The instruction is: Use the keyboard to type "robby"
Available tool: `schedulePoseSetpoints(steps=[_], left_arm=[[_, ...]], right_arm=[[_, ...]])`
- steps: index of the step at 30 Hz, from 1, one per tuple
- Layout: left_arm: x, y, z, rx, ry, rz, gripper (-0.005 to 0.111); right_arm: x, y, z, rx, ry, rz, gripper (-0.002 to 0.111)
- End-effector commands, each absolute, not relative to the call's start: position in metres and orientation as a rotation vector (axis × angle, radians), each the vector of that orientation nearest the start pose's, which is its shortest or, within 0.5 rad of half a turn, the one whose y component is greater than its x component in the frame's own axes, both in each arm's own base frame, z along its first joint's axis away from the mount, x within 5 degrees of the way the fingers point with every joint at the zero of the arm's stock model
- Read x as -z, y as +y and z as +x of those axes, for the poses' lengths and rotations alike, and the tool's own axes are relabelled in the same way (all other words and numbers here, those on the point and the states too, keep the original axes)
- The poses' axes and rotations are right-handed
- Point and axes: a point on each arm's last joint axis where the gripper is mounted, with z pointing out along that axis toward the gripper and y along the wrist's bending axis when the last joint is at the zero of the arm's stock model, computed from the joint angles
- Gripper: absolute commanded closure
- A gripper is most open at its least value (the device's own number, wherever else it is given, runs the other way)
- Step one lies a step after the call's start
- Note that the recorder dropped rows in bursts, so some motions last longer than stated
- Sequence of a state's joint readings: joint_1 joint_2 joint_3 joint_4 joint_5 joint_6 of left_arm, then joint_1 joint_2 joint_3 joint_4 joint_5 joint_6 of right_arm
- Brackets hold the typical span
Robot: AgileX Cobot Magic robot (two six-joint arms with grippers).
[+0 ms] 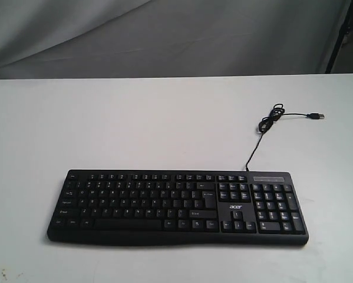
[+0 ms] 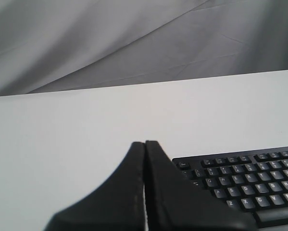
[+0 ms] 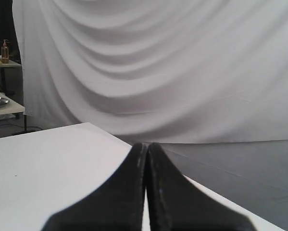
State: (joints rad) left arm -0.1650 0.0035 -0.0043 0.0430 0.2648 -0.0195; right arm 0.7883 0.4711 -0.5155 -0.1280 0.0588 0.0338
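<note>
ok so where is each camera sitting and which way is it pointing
Exterior: off the arms, looking down over the white table at the keyboard from its front, cable beyond; no arm shows.
Left wrist: low over the table, looking past the shut left hand at the keyboard's end.
Right wrist: looking past the shut right hand over the table's edge to draped cloth.
Shared: exterior and left wrist both show the keyboard.
</note>
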Motion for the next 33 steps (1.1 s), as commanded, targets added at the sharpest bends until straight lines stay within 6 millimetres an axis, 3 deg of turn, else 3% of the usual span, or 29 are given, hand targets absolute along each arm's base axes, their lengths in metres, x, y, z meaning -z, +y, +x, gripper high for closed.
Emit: schedulePoseSetpoints(steps=[1,7,14,20,25,33], left_arm=[[-0.19,-0.008,0.055,0.097,1.736,0.161,0.107],[-0.19,-0.008,0.055,0.097,1.736,0.161,0.107],[-0.19,-0.008,0.055,0.097,1.736,0.161,0.107],[-0.19,-0.008,0.055,0.097,1.736,0.161,0.107],[-0.19,-0.008,0.055,0.097,1.736,0.161,0.107],[-0.19,-0.008,0.055,0.097,1.736,0.161,0.107]], right_arm=[[-0.344,0.072,0.072,-0.498,1.368,-0.69,0.108],[-0.346,0.066,0.071,-0.443,1.347,-0.689,0.108],[-0.352,0.032,0.071,-0.267,1.376,-0.377,0.108],[-0.347,0.006,0.055,-0.042,1.424,-0.115,0.108],[-0.32,-0.003,0.043,0.057,1.414,0.04,0.108],[-0.249,-0.004,0.053,0.054,1.487,0.067,0.108]])
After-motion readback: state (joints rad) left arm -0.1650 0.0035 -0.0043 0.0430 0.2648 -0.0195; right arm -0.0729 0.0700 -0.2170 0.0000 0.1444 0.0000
